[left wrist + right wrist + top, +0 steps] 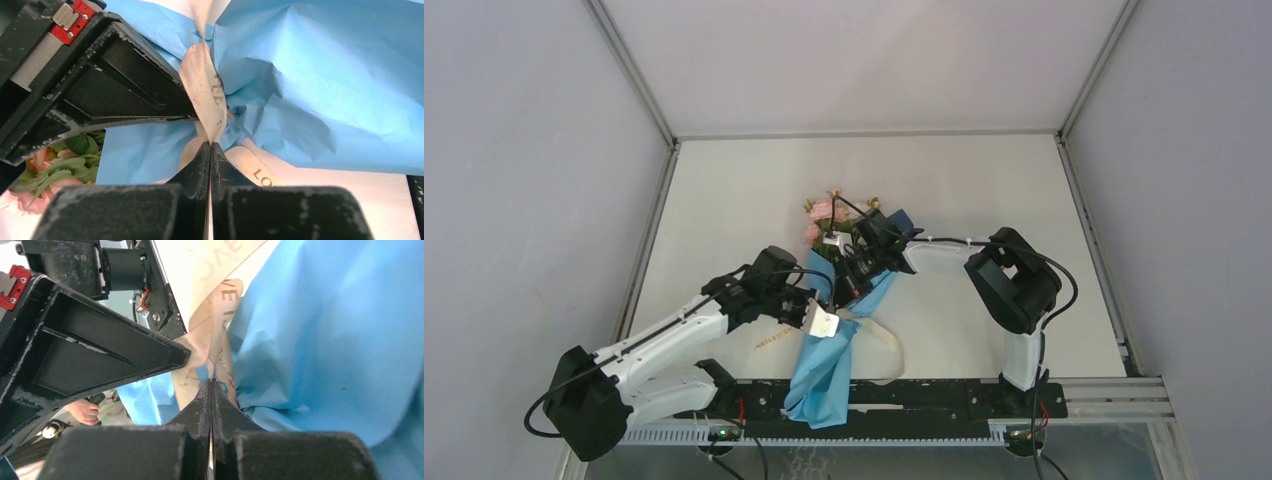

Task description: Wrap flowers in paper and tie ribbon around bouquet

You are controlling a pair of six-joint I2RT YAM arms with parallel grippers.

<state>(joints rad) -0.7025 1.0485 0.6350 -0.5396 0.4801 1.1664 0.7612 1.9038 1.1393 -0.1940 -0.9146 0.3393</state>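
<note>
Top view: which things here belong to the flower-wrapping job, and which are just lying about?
Job: flowers, paper, ribbon, left gripper and right gripper, both pinching the ribbon.
Just there: table, black rail at its near edge.

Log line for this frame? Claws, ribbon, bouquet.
phase: tying ribbon | left claw: shut on ribbon | right claw: shut on ribbon | bouquet: paper-wrapped, lying flat

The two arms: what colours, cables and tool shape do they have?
Left arm and right arm: white links, black joints, loose black cables. Left tool and right tool: black wedge-shaped fingers, scuffed pale at edges, each with a red tab.
</note>
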